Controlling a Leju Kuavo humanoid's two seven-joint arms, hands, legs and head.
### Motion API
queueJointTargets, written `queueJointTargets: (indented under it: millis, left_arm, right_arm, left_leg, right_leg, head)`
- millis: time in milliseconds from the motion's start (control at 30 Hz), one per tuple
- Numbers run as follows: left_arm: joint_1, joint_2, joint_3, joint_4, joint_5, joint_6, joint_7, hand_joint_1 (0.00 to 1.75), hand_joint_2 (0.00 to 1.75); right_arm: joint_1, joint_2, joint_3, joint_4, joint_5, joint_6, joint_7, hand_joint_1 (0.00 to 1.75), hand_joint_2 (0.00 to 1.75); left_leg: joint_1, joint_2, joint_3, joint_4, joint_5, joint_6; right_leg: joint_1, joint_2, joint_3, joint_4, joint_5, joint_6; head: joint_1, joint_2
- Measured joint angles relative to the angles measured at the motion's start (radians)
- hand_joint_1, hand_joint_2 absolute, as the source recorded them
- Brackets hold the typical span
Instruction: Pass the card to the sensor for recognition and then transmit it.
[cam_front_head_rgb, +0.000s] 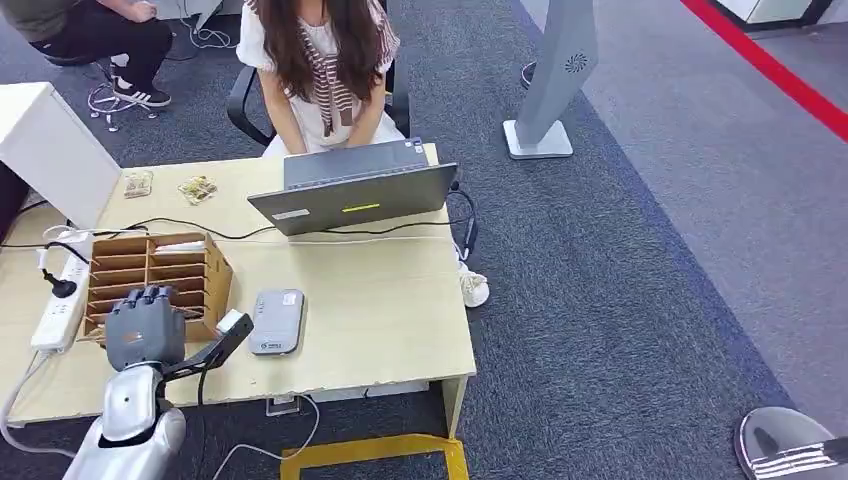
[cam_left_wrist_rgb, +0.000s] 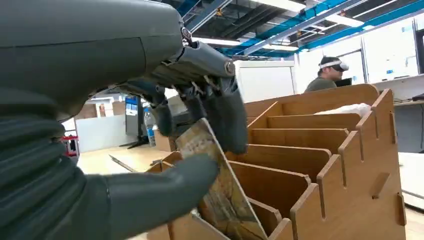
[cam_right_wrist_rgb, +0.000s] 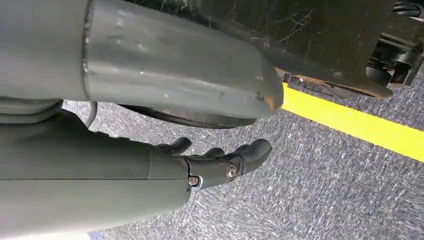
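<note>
the robot's grey left hand (cam_front_head_rgb: 146, 327) hovers over the near end of a light plywood slotted card rack (cam_front_head_rgb: 196, 268) on a pale wooden desk (cam_front_head_rgb: 380, 310). in the left wrist view its thumb and dark fingers (cam_left_wrist_rgb: 227, 117) pinch a thin patterned card (cam_left_wrist_rgb: 220, 192), whose lower edge sits in a slot of the rack. the step looks like sliding the card in: judged from here, it should go straight down along the slot, keeping the pinch firm so the card neither tilts nor snags a divider. just beside the rack lies a flat grey rounded card reader (cam_front_head_rgb: 277, 320). farther back stands a grey laptop (cam_front_head_rgb: 352, 197), with a seated person (cam_front_head_rgb: 322, 70) behind it. the right hand (cam_right_wrist_rgb: 220, 160) hangs by the floor, fingers loosely apart, holding nothing.
</note>
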Motion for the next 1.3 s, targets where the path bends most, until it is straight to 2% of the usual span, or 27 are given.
queueJointTargets:
  millis: [400,667,800,967,1300]
  left_arm:
    - [-0.006,0.000,0.000,0.000,0.028,-0.016,-0.023,1.75,1.75]
    - [-0.008,-0.004,0.000,-0.011,0.072,-0.024,-0.064,1.75,1.75]
    - [-0.008,-0.010,0.000,-0.078,0.138,-0.107,-0.093,1.75,1.75]
    - [-0.008,-0.010,-0.012,-0.207,0.229,-0.225,-0.114,1.75,1.75]
    - [-0.004,0.012,-0.062,-0.409,0.333,-0.325,-0.128,1.75,1.75]
  right_arm:
    - [0.000,0.000,-0.002,0.000,0.003,0.000,0.000,0.00,0.00]
    - [-0.002,0.003,-0.004,0.000,0.006,-0.003,0.020,0.00,0.00]
    - [-0.003,0.005,-0.011,0.000,0.006,-0.009,0.027,0.00,0.00]
    - [-0.003,0.006,-0.027,0.000,0.004,-0.018,0.026,0.00,0.00]
    - [-0.003,0.009,-0.049,0.000,0.009,-0.017,0.025,0.00,0.00]
  left_leg:
    - [0.000,0.000,0.000,0.000,0.000,0.000]
    - [0.000,0.000,0.000,0.000,0.000,0.000]
    - [0.000,0.000,0.000,0.000,0.000,0.000]
    - [0.000,0.000,0.000,0.000,0.000,0.000]
    - [0.000,0.000,0.000,0.000,0.000,0.000]
  right_leg:
    - [0.000,0.000,0.000,0.000,0.000,0.000]
    - [0.000,0.000,0.000,0.000,0.000,0.000]
    - [0.000,0.000,0.000,0.000,0.000,0.000]
    - [0.000,0.000,0.000,0.000,0.000,0.000]
    - [0.000,0.000,0.000,0.000,0.000,0.000]
  head:
    - [0.000,0.000]
    - [0.000,0.000]
    - [0.000,0.000]
    - [0.000,0.000]
    - [0.000,0.000]
